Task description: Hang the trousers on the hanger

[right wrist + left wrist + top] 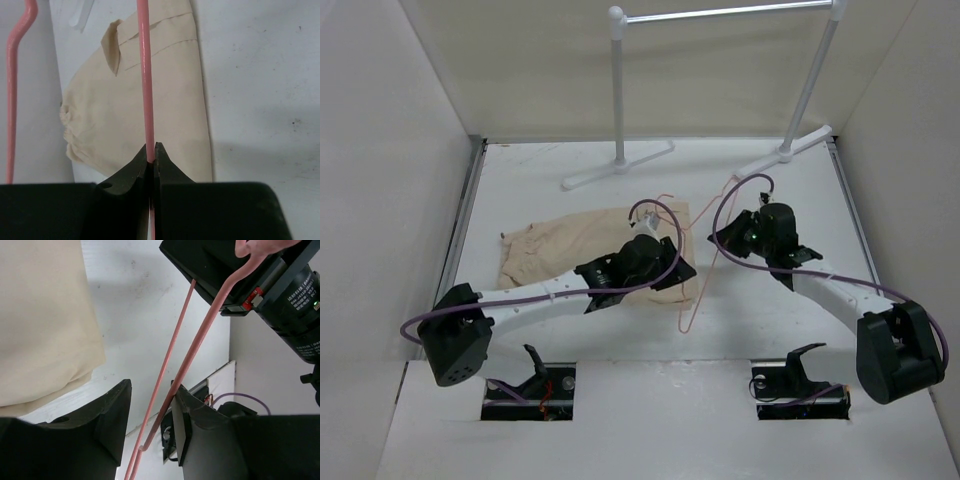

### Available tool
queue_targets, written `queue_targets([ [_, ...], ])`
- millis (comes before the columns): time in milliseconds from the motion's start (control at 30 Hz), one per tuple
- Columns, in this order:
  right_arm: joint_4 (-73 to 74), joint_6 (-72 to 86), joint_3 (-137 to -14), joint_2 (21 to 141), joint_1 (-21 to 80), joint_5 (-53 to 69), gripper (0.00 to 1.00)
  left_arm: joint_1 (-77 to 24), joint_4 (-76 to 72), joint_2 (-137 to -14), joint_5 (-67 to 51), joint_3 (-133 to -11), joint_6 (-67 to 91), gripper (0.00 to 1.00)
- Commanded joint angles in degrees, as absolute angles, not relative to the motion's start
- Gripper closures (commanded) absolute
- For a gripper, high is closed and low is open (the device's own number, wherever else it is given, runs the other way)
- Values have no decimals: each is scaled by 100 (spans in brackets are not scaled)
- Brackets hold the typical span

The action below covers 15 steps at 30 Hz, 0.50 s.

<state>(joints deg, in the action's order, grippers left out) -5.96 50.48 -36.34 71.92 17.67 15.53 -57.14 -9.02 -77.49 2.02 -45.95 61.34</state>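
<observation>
Beige trousers [560, 250] were seen lying folded flat on the white worktop [770, 330], at nine o'clock from its centre. The thin pink hanger [145, 75] was held at a slant just beside them, on their three o'clock side, with one rod pinched in the pressed-together right claw [151, 150]. The left claw [151, 390] was spread, with hanger rods passing between its fingers. The step was judged best done with the hanger kept steady while the cloth edge was gripped and fed through the triangle without snagging.
</observation>
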Motion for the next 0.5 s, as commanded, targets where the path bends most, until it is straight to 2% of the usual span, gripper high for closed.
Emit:
queue_targets([
  [0, -352, 4650, -3964, 7172, 1797, 1424, 96, -5910, -45, -7602, 939, -5105, 5635, 66],
  [67, -229, 4614, -3999, 7216, 1797, 1424, 96, -6015, 114, -7672, 1089, -5255, 5476, 70],
  [200, -9, 4614, -4078, 7286, 1806, 1494, 94, -6191, 237, -7734, 1353, -5388, 5291, 92],
  [333, 324, 4676, -4271, 7356, 1806, 1722, 91, -6288, 290, -7673, 1783, -5388, 5230, 100],
  [400, 553, 4693, -4394, 7400, 1797, 1863, 84, -6323, 247, -7655, 1881, -5431, 5160, 100],
  [467, 641, 4685, -4447, 7296, 1797, 1828, 71, -6359, 185, -7673, 1960, -5493, 5107, 100],
])
